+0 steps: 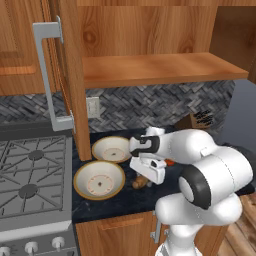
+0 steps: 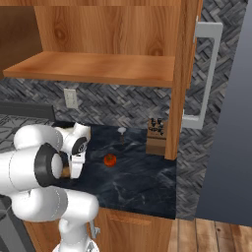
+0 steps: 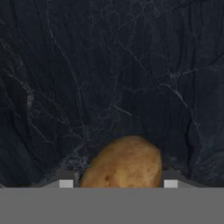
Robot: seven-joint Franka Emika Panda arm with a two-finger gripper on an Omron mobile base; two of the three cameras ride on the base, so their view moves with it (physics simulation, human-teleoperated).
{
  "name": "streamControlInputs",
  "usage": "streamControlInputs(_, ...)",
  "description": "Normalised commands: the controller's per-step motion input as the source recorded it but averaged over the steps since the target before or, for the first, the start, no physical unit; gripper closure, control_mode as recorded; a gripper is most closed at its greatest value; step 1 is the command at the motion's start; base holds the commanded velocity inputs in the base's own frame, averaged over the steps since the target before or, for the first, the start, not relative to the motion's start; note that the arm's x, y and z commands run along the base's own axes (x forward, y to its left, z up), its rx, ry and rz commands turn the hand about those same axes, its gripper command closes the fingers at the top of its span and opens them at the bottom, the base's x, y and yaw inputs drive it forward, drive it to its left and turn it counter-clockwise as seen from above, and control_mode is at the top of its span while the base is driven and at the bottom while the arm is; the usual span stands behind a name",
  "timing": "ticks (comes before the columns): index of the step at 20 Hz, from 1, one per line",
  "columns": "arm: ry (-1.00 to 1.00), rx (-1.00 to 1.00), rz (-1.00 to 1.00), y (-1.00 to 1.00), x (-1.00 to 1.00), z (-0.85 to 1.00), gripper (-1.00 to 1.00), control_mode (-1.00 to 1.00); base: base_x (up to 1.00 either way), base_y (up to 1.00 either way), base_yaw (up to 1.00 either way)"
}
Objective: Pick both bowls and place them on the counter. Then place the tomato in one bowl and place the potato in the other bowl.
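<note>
Gripper [image 3: 118, 183] down on tabletop [image 3: 109, 65], jaws astride potato [image 3: 123, 164]; grip can't tell. Both bowls [image 1: 99, 180] left of potato.

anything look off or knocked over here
Nothing stands out. Both bowls sit upright and empty on the counter, the tomato lies loose on it, and the potato sits between the fingers of the hand. No spills or damage.

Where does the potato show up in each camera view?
Left base view: potato pokes out under the gripper, right of the near bowl.
Right base view: partly visible between the arm and the gripper.
Hand view: bottom centre, between the fingers.
Shared landmark: the dark marble counter.
</note>
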Motion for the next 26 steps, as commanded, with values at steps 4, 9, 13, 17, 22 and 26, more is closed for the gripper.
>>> streamControlInputs(4,-0.04,0.0,0.0,0.06,-0.53,0.25,1.0,-1.0,0.0,0.0,0.0)
streamControlInputs(9,-0.13,0.0,0.0,0.14,-0.39,0.36,1.0,-1.0,0.0,0.0,0.0)
streamControlInputs(13,-0.1,0.0,0.0,0.05,-0.22,0.47,1.0,-1.0,0.0,0.0,0.0)
streamControlInputs(17,-0.1,0.0,0.0,0.02,-0.23,0.58,1.0,-1.0,0.0,0.0,0.0)
streamControlInputs(22,-0.05,0.0,-0.02,0.17,-0.15,0.53,1.0,-1.0,0.0,0.0,0.0)
streamControlInputs(26,-0.08,0.0,-0.05,0.55,0.01,0.37,1.0,-1.0,0.0,0.0,0.0)
